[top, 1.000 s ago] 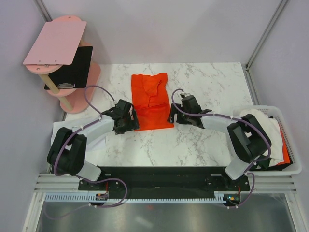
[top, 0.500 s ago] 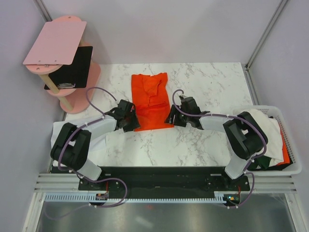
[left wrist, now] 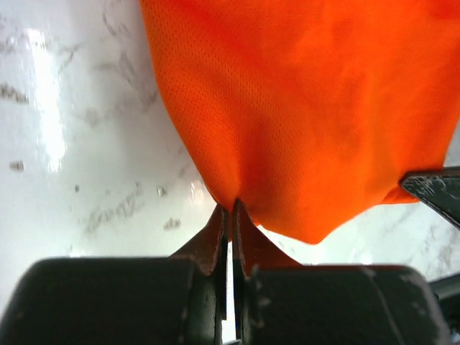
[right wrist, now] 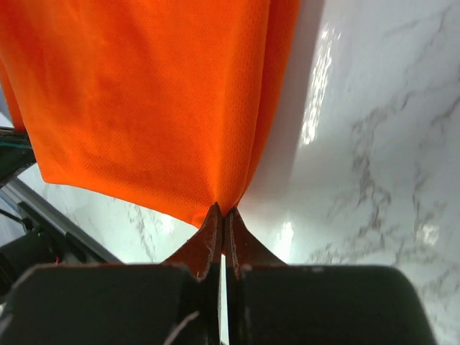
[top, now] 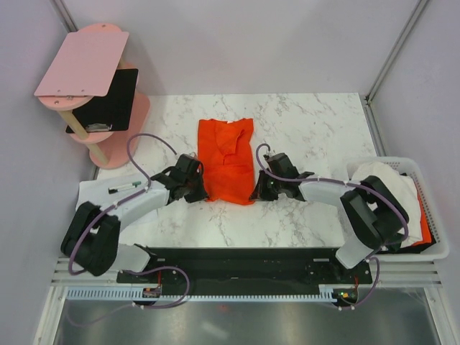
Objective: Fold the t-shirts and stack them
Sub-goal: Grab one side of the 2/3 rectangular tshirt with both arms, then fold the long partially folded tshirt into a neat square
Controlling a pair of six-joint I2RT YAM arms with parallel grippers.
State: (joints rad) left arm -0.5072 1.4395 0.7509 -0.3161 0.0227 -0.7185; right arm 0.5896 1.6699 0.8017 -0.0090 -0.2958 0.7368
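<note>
Jaws shut — our left gripper and right gripper each pinch a near corner of the orange t-shirt, presumably to fold it evenly.

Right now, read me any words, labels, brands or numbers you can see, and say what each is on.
No text can be read in any view.
The orange t-shirt is plain.
The pink board, black panel and white basket show no print.
A small dark-and-green mark at the left is too small to tell.
</note>
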